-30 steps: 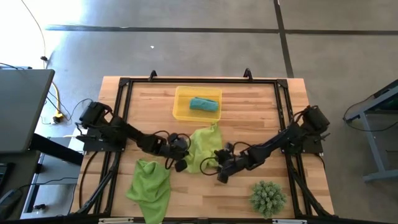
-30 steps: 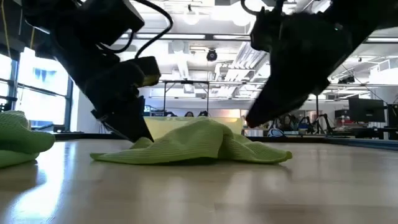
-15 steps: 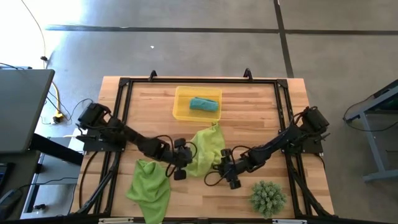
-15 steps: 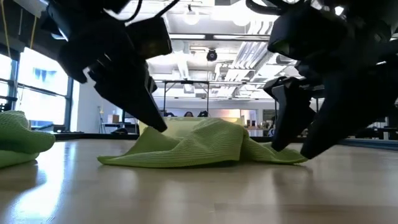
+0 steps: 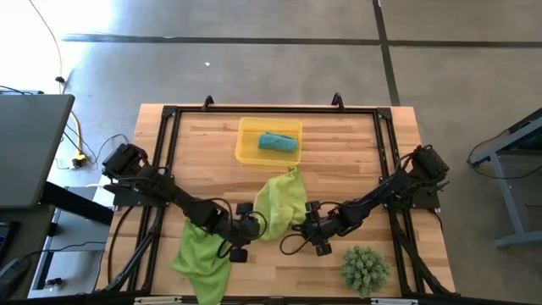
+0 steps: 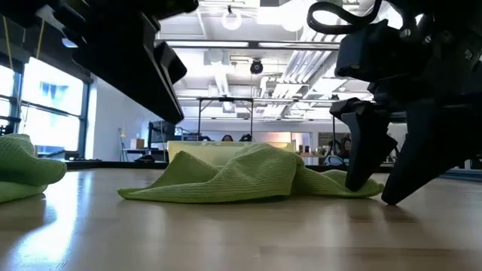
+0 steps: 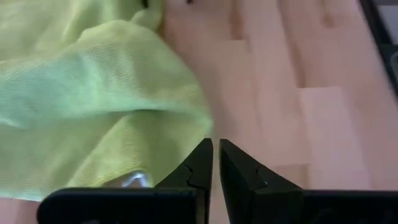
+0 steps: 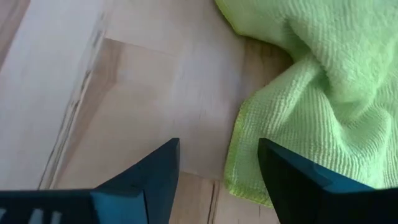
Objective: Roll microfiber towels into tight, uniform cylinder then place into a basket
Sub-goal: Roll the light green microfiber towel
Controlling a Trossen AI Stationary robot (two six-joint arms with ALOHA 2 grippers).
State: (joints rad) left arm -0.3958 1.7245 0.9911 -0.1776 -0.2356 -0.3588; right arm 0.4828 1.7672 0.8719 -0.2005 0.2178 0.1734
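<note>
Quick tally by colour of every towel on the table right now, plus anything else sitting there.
Lime-green towels: 2, one crumpled mid-table, one at the front left edge
Teal towel: 1, lying in the yellow tray
Yellow tray: 1
Spiky green plant: 1
Total: 5

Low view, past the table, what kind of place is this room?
Probably a large open lab or office workspace: long ceiling light strips, tall windows at one side, and desks with monitors behind the wooden table.
</note>
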